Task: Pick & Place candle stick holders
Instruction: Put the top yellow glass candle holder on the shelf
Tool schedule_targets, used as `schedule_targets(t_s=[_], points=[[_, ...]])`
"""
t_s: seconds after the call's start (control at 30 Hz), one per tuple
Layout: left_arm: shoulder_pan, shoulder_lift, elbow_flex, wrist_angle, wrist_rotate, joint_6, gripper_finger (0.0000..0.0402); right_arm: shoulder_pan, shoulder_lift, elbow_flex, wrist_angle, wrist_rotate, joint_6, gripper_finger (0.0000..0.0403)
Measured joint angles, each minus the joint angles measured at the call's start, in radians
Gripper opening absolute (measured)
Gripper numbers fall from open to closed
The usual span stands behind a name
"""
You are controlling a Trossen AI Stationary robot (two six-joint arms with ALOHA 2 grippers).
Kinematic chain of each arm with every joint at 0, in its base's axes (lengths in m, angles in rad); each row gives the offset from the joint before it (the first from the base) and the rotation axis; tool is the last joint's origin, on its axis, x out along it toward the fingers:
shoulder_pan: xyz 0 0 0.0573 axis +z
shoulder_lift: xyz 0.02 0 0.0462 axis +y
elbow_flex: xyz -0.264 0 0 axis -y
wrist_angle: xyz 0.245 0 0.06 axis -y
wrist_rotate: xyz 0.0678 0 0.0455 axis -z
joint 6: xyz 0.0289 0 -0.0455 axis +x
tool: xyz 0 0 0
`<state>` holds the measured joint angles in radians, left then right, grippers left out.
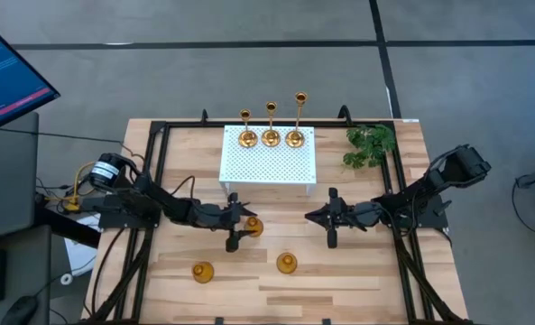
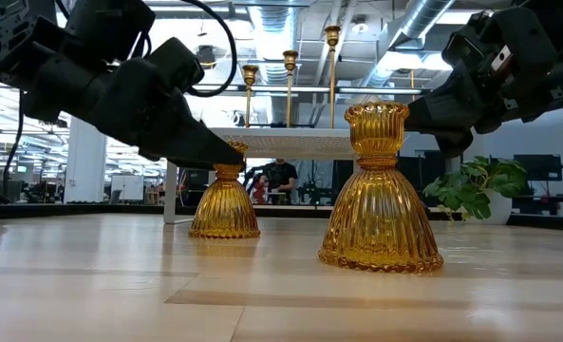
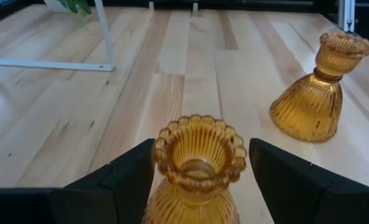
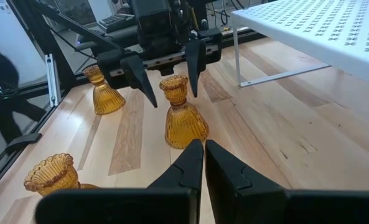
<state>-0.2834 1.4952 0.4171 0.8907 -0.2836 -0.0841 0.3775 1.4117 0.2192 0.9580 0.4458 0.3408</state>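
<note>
1. Squat amber-gold candle stick holder stands upright on the worktop between the left gripper's spread fingers (not clamped).
2. Right gripper hovers apart, fingers pressed together, empty.
3. Two more squat holders stand nearby.

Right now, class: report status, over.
Left gripper open, straddling a short holder. Right gripper shut, empty. Three tall holders on white rack. Nothing obstructing.

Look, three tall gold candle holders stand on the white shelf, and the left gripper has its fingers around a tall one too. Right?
Not quite. The left gripper has its open fingers around a short squat holder, as the left wrist view shows. The three tall holders do stand on the white shelf.
</note>
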Motion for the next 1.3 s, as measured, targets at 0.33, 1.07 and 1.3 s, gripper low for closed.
schedule_targets(t_s=[0.33, 1.07, 1.3], points=[[0.002, -0.001, -0.002, 0.001, 0.0, -0.011, 0.0205, 0.0, 0.0, 0.0, 0.0, 0.0, 0.0, 0.001], [-0.071, -0.129, -0.004, -0.007, 0.001, -0.037, 0.0147, 0.0, 0.0, 0.0, 0.0, 0.0, 0.0, 0.001], [-0.052, -0.397, -0.004, -0.211, -0.087, -0.028, 0.015, 0.0, 0.0, 0.0, 0.0, 0.0, 0.0, 0.001]])
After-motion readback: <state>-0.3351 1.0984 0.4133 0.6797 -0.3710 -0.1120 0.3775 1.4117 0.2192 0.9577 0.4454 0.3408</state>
